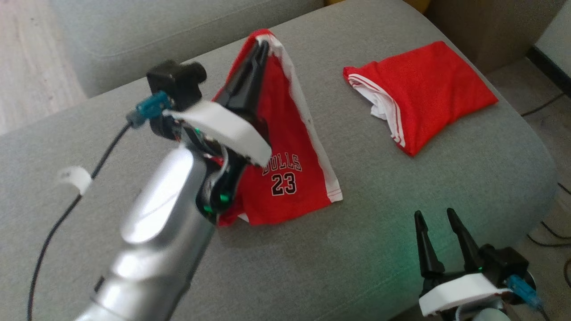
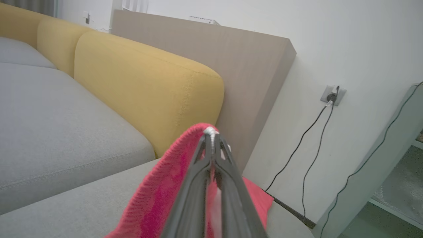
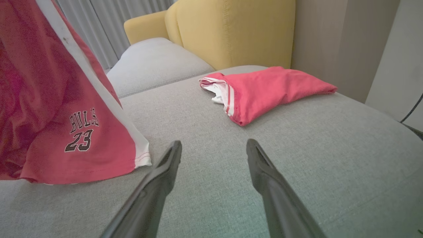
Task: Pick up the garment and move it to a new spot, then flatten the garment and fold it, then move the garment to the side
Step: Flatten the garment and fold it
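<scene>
The garment (image 1: 285, 156) is a pair of red shorts with a white side stripe and "BULLS 23" printed on it. My left gripper (image 1: 262, 44) is shut on its top edge and holds it up, so it hangs in a tent shape with its lower hem resting on the grey sofa cushion (image 1: 366, 240). In the left wrist view the closed fingers (image 2: 211, 165) pinch the red cloth (image 2: 165, 191) at their tips. My right gripper (image 1: 435, 216) stands open low at the right, over bare cushion. The right wrist view has the hanging garment (image 3: 66, 125) to the left of the open fingers (image 3: 165, 172).
A second red garment (image 1: 424, 93), folded, lies at the far right of the cushion; it also lies ahead in the right wrist view (image 3: 264, 89). A yellow sofa back (image 2: 145, 89) and a wooden panel (image 2: 251, 66) stand behind. Cables (image 1: 548, 102) run on the floor at right.
</scene>
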Controlling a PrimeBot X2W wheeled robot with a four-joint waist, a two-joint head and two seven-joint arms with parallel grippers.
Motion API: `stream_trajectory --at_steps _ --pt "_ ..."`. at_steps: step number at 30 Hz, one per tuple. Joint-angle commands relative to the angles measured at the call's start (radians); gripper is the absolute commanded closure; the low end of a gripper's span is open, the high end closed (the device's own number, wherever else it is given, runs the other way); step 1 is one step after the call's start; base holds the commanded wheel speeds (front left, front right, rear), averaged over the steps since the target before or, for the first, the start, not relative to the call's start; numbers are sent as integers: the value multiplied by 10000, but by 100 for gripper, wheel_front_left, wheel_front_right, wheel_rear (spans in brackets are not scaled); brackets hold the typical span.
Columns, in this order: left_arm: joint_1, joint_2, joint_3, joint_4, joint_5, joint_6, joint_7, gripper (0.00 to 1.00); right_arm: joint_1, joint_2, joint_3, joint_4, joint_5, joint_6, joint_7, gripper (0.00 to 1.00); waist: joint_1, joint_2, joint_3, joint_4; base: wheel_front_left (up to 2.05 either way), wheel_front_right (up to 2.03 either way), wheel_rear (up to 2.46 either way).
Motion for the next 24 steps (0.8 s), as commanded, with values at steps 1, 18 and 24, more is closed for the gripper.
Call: stream_trajectory --at_steps 1,18,24 --pt "27 145 207 -532 -66 -111 -14 100 -239 -64 174 -337 -38 67 -138 0 0 0 -98 148 0 0 0" --pt "7226 3405 547 -3875 -2323 624 1757 100 315 -64 -385 -494 -624 67 -138 0 0 0 -398 2381 0 0 0" --pt "7854 3414 752 -2540 -2701 337 1312 100 394 -64 -399 -444 -918 67 -138 0 0 0 -468 3099 0 0 0"
